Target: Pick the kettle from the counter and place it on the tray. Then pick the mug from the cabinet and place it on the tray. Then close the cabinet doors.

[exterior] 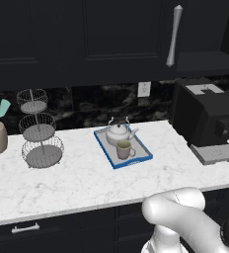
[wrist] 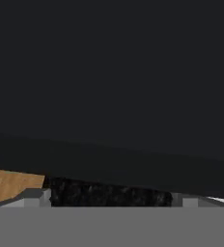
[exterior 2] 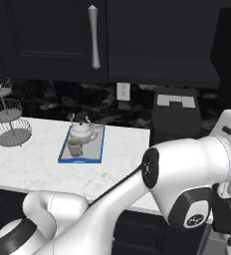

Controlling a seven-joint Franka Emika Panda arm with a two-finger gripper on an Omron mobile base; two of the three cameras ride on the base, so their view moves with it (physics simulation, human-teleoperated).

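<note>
White arm links fill the foreground of both base views, reaching off to the right and up; the end effector itself I can place only by the hand view, which faces a flat black surface at close range with a strip of dark speckled stone and a tan patch low down. Its fingers stand wide apart with nothing between them.

Further out on the marble worktop the tray already carries 2 things: the mug toward the front, the kettle just behind it.

Beyond, 1 cabinet door with its vertical bar handle looks shut. The cabinet shelf to the right lies exposed, so the remaining door probably lies rightward.
</note>
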